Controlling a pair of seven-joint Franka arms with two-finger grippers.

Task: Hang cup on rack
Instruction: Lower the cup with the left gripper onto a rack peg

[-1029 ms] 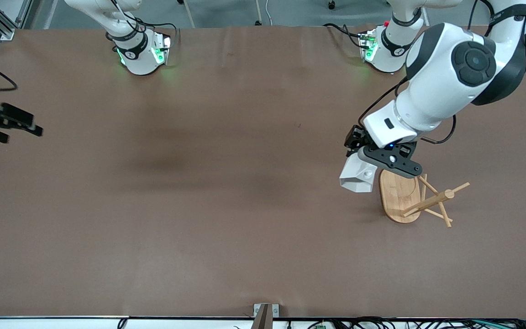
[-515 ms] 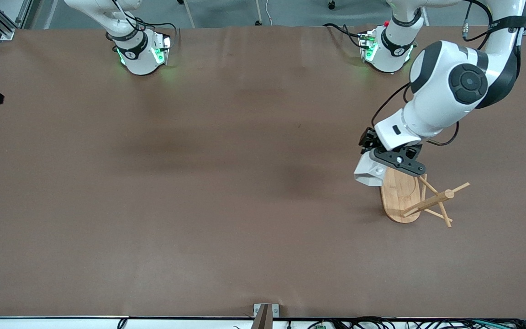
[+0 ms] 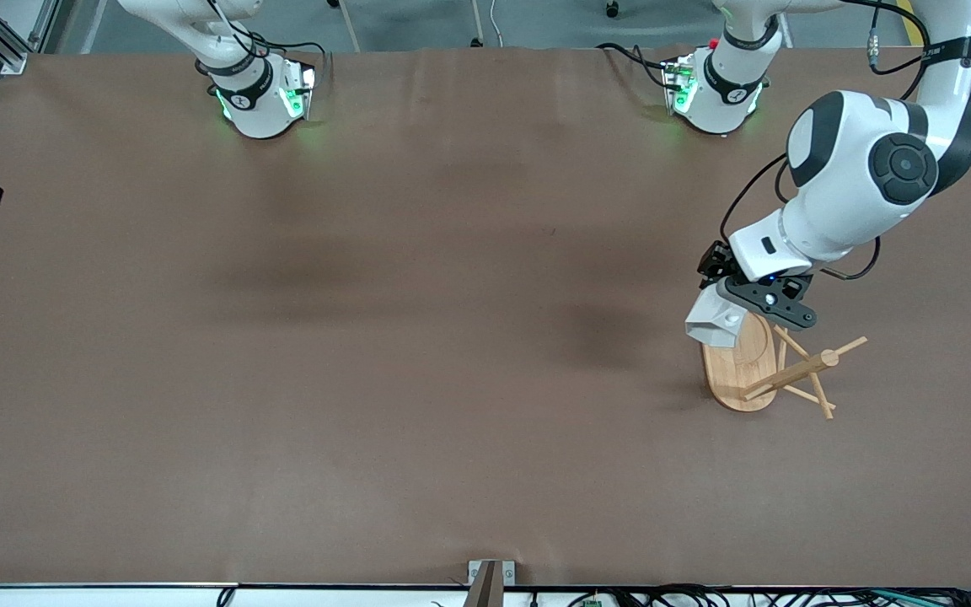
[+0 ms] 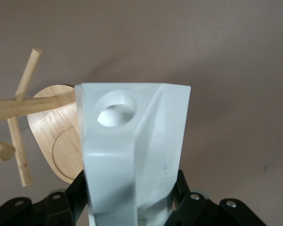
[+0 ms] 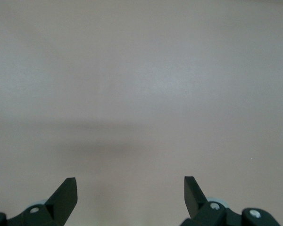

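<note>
- I have the left pincer (image 3: pixel 734 305) pinching the cup (image 3: pixel 716 322), holding it in the air over the end of the rack (image 3: pixel 768 367) base that points to 12 o'clock in the front view
- In the left wrist view the cup (image 4: pixel 134 155) sits clamped between the two black fingers (image 4: pixel 70 200), gripped low on its body, with the blocky handle and its round hole (image 4: pixel 114 110) facing the camera
- The cup looks stiff and hard, with flat faceted walls; I judge it light for its size, and the flat faces give the fingers a square seat, so I expect little twisting in the grip
- The surface looks smooth and a bit glossy, so I'd treat it as slippery and possibly brittle if dropped on the tabletop (image 3: pixel 418 337)
- The rack post leans toward 2 o'clock from the base in the front view, thin pegs (image 3: pixel 816 396) fanning off it; they look slender, so I'd slide the handle hole on gently
- The hold on the body leaves the handle hole free, which is what I need for the peg
- The right pincer (image 5: pixel 130 188) is spread wide with nothing between its fingers, waiting over bare tabletop at the right arm's end
</note>
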